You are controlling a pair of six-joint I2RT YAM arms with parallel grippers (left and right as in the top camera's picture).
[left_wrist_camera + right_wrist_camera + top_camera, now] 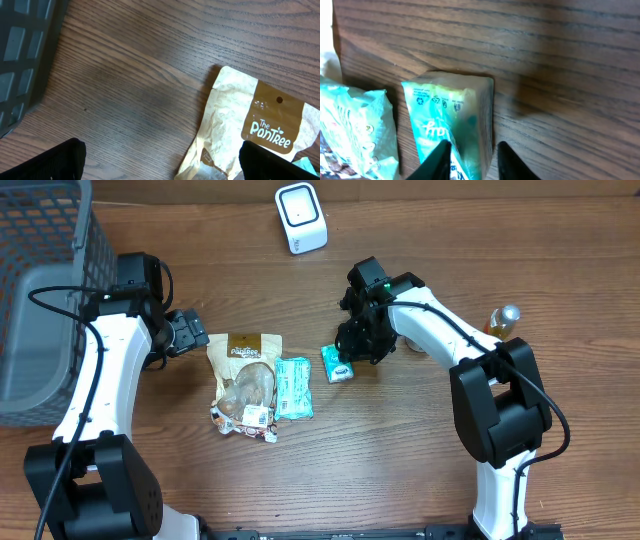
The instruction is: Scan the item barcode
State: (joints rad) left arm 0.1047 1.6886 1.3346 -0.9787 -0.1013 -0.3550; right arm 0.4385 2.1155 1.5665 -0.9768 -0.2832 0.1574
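While your right tool (473, 148) is hovering over the teal packet (451, 114) at frame centre, grip impossible to tell, the packet is lying lengthwise up-frame toward the white scanner (300, 218); your left tool (188, 332) is gaping open.

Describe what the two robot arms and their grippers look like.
The left arm and right arm have curved white links between chunky black joint housings, with black cables looping alongside. The left gripper and right gripper are black throughout. A small green light glows near the right wrist.
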